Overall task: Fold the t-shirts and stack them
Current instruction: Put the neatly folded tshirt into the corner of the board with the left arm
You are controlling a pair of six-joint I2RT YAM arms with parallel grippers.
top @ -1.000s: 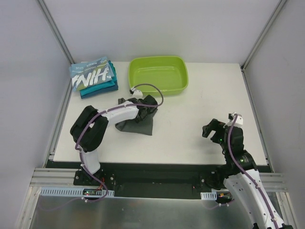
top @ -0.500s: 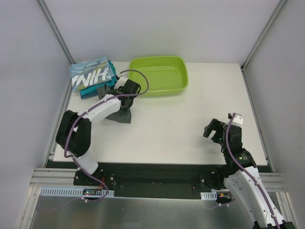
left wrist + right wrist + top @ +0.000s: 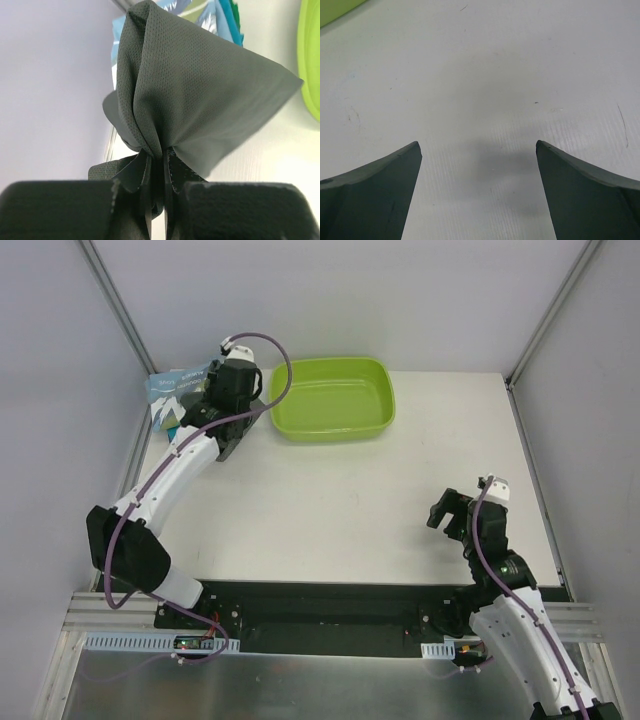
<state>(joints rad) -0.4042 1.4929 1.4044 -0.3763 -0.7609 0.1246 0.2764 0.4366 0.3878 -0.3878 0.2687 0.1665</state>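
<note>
Held bunched in clamped left fingers (image 3: pixel 146 215), mesh grey shirt (image 3: pixel 200 100) near stack (image 3: pixel 170 400) and tub (image 3: pixel 332 400) at far-left tabletop (image 3: pixel 380 500) corner. Apart, right fingers (image 3: pixel 370 200) over open tabletop.

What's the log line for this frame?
left gripper: shut on dark grey t-shirt, at folded stack | right gripper: open, empty, over table | phase: stacking, not yet released

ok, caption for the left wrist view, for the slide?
Left gripper shut on the bunched grey shirt, shirt stack and green tub behind.
</note>
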